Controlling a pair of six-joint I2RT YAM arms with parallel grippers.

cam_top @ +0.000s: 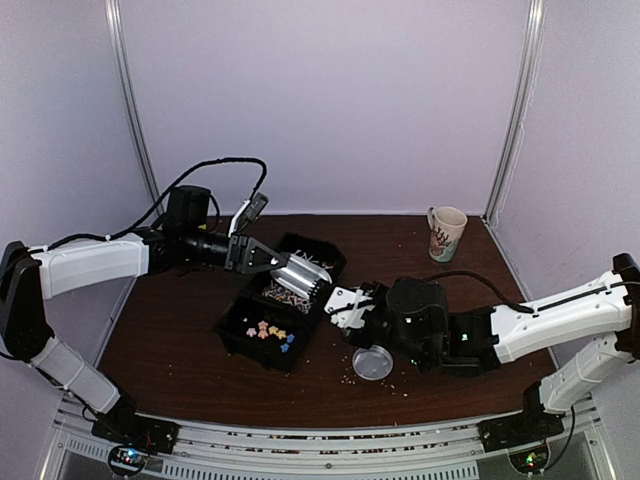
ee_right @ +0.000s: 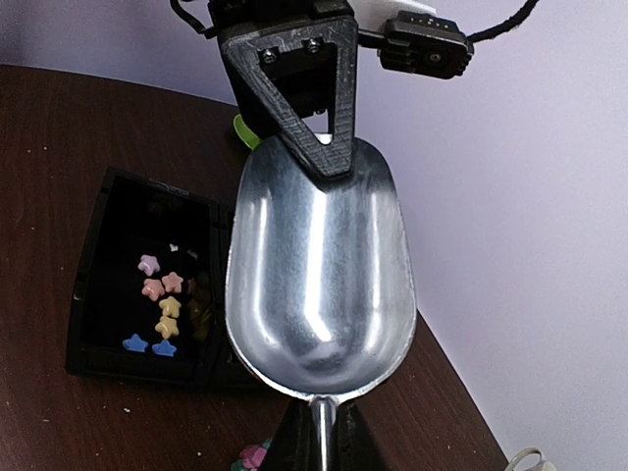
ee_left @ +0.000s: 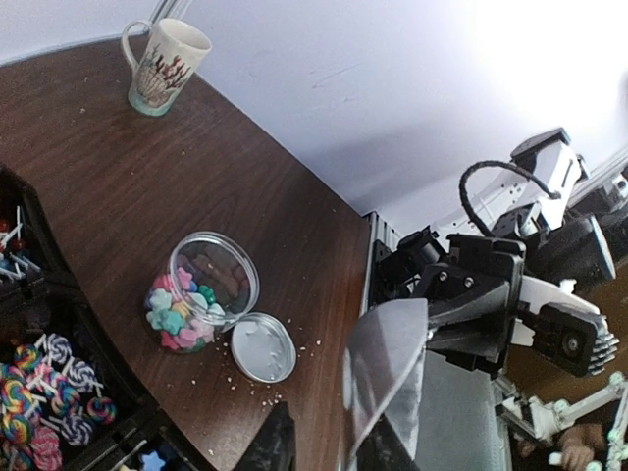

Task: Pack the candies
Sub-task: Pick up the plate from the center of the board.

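A silver metal scoop (ee_right: 314,285) is empty. My right gripper (ee_right: 314,439) is shut on its handle, and also shows in the top view (cam_top: 345,305). My left gripper (ee_left: 329,449) is open, with the scoop's front rim (ee_left: 388,378) between its jaws, close to one finger; it also shows in the top view (cam_top: 268,258). Star-shaped pastel candies (ee_right: 157,309) lie in one compartment of the black tray (cam_top: 240,345). More candies (ee_left: 177,316) fill a clear jar (ee_left: 211,280) standing upright. Striped lollipops (ee_left: 44,392) sit in another compartment.
The jar's round lid (ee_left: 262,346) lies beside the jar, among pale crumbs; it also shows in the top view (cam_top: 372,362). A patterned mug (cam_top: 446,232) stands at the back right. A compartment of the tray is behind the scoop.
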